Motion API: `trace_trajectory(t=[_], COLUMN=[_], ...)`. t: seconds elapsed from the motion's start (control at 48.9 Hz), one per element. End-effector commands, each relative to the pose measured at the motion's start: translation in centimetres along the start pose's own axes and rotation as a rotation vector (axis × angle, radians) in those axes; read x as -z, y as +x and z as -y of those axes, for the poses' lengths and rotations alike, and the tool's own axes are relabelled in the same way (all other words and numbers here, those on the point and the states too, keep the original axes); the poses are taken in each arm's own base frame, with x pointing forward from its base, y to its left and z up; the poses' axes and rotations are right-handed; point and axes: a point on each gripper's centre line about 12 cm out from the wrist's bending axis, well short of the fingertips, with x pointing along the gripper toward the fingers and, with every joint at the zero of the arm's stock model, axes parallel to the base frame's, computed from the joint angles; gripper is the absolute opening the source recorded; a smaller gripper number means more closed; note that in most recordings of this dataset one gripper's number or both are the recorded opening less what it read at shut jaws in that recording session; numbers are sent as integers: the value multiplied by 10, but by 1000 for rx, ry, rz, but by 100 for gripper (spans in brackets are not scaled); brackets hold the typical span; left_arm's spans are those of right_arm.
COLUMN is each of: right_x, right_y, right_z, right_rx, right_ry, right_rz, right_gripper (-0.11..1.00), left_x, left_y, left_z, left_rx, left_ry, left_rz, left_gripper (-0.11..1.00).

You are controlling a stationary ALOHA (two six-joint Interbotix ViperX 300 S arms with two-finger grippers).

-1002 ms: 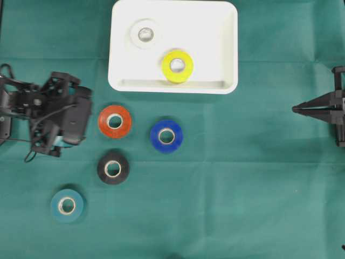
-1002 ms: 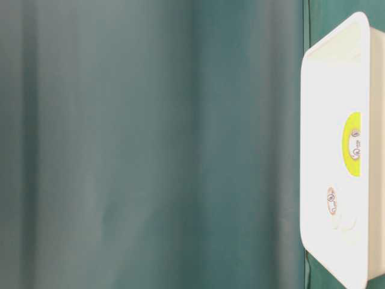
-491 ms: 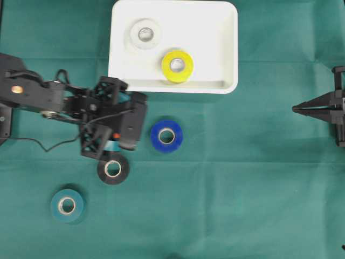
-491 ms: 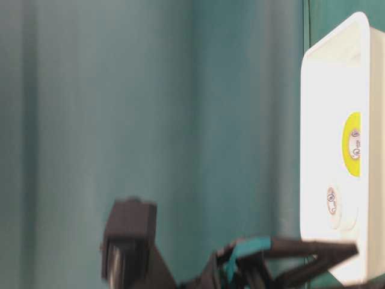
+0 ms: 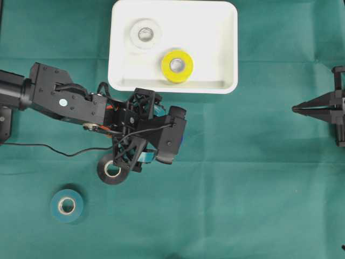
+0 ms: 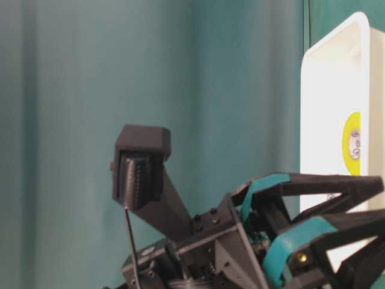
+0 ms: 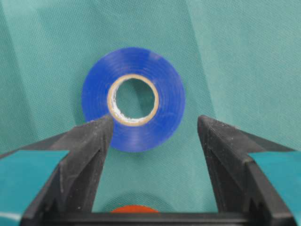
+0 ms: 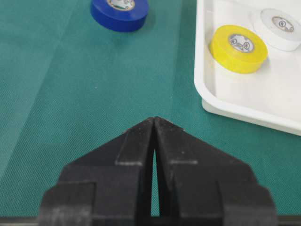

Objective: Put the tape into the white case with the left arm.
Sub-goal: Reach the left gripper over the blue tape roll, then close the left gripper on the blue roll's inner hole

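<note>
On the green cloth just below the white case (image 5: pixel 228 48), your left gripper (image 7: pixel 153 129) hangs over the blue tape roll (image 7: pixel 133 99) with its fingers spread apart and nothing between them yet. The wrist view shows the roll lying just ahead of the fingertips (image 7: pixel 102 123), a little left of centre, so ease forward and shift slightly left until both sides of the roll sit inside the gap, then come down and close across its full width. Keep clear of the red roll (image 7: pixel 131 208) showing under the gripper base and of the black roll (image 5: pixel 110 171) beside the arm.

That blue roll lies flat, its hole facing straight up; being round, it has no long axis to line up with, so any approach angle should serve. The case's long side runs left to right in the overhead view and already holds a white roll (image 5: pixel 144 33) and a yellow roll (image 5: pixel 177 65). Your right gripper (image 8: pixel 154 120) sits pressed together, well away at the right edge.
</note>
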Motion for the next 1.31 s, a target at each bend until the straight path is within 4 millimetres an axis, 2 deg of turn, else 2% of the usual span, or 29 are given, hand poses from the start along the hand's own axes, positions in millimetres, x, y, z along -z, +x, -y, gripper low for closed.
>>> trace_trajectory(t=[0.0, 0.327, 0.716, 1.125, 1.289], right_x=[-4, -4, -4, -5, -4], right_y=[1, 1, 1, 1, 1], right_z=[0, 0, 0, 1, 1], right_rx=[1, 1, 0, 1, 1], right_ry=[2, 2, 2, 2, 2], right_rz=[11, 11, 11, 12, 11], right_gripper=[-10, -10, -10, -10, -10], left_x=[-11, -7, 2, -3, 1], left_y=[-7, -2, 27, 43, 50], left_z=[-1, 3, 7, 10, 10], left_rx=[-6, 2, 14, 14, 17], left_ry=[3, 11, 17, 26, 26], left_rz=[33, 17, -38, -16, -34], left_gripper=[70, 70, 69, 69, 69])
